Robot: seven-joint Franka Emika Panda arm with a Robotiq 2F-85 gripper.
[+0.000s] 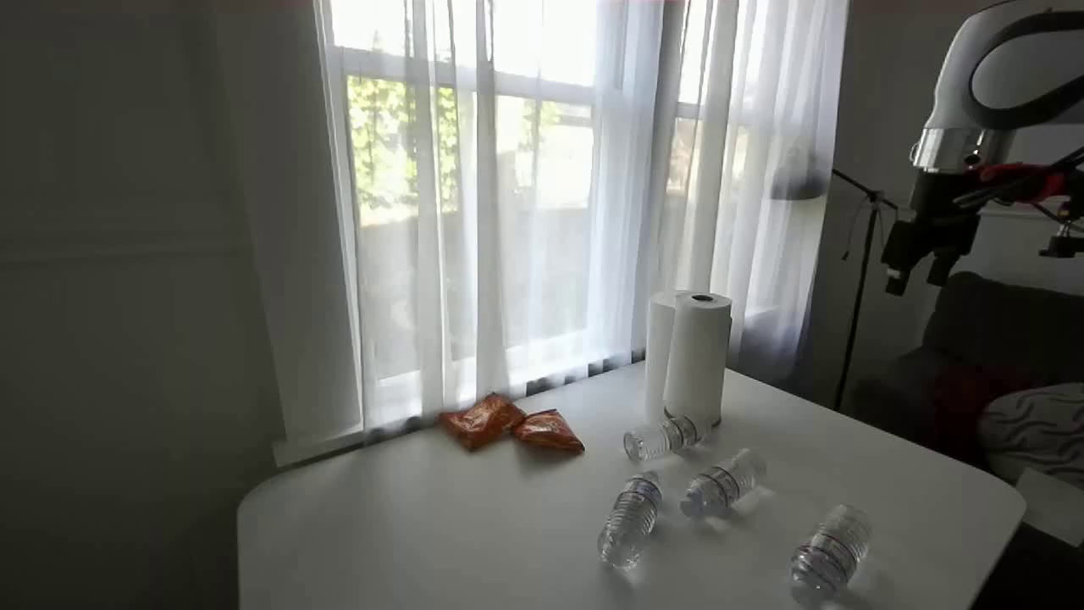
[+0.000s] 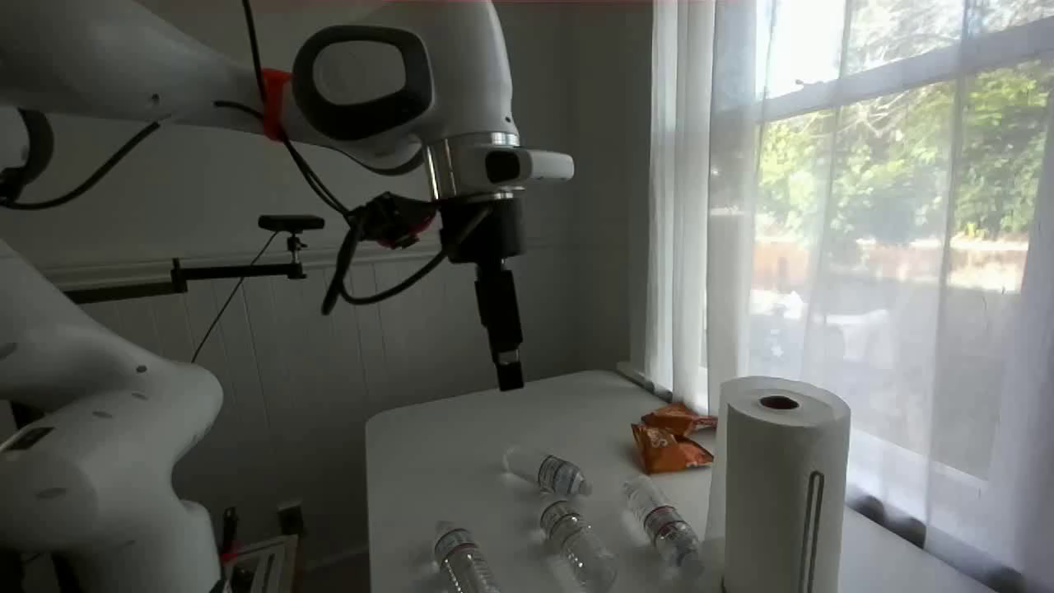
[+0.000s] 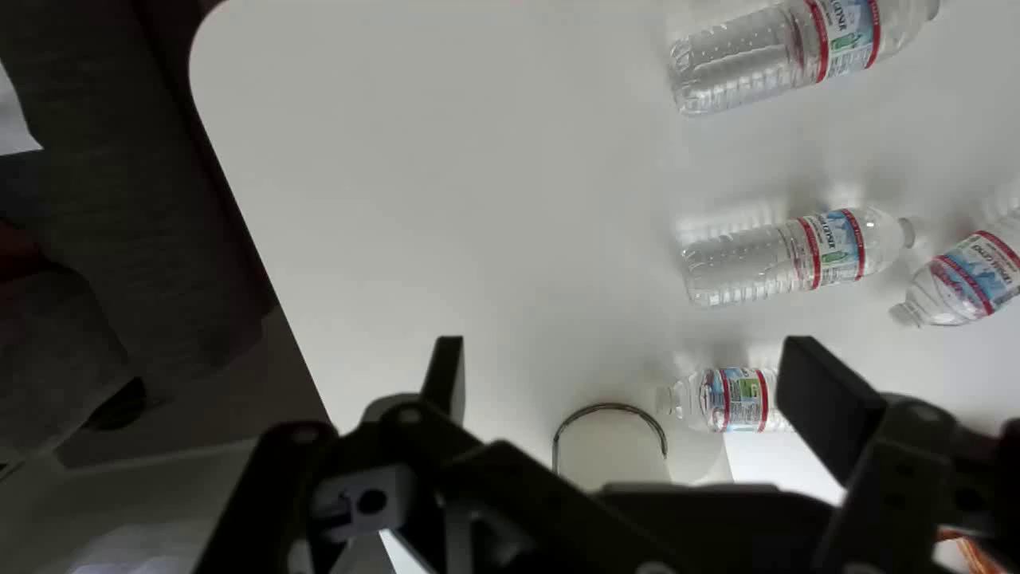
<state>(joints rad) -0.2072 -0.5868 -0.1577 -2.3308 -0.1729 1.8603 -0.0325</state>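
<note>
Gripper (image 1: 919, 275), jaws spread wide apart, points down from well above the worktop (image 1: 423, 542). On it four clear plastic bottles (image 3: 797, 253) lie on their sides at varied angles, all wearing red-banded labels (image 3: 833, 247). One rests with its capped end just beside the upright paper towel roll (image 2: 782, 494), whose base shows between the fingers (image 3: 829, 406) in the wrist view. Farther along, two orange bags (image 1: 483, 421) sit side by side near sheer white curtains (image 1: 491, 254) over a sunlit window (image 1: 550, 169). Past the worktop's edge stand a floor lamp (image 1: 800, 186) and a dark couch (image 1: 1008, 330).
</note>
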